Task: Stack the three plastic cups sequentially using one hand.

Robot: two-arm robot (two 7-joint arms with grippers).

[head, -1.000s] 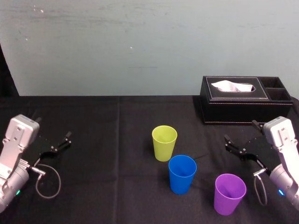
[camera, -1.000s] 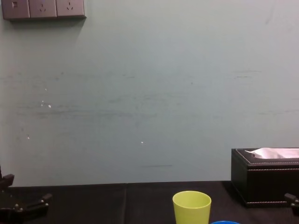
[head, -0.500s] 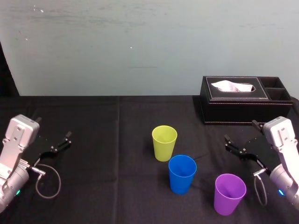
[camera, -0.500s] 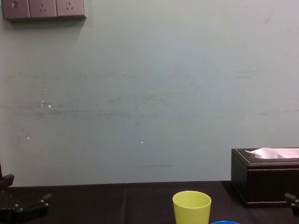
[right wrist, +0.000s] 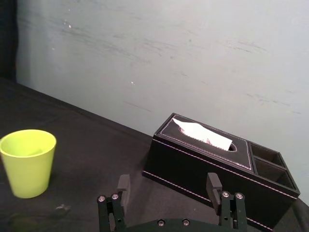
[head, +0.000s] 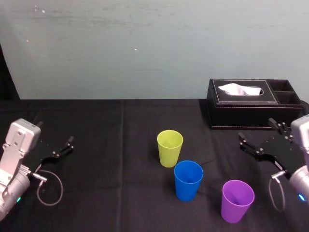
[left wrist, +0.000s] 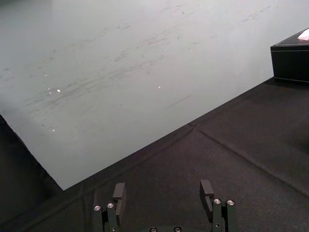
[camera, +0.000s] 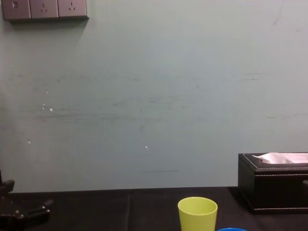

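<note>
Your right end effector (head: 255,129) hung wide open near the purple cup (head: 237,200), blue cup (head: 188,180) and yellow-green cup (head: 170,147) unstacked on the table (head: 120,193); left end effector (head: 54,133) parked, open.

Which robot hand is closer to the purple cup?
Right. The right gripper is just behind the purple cup, a bit rightward; the left gripper is far off to its left.
</note>
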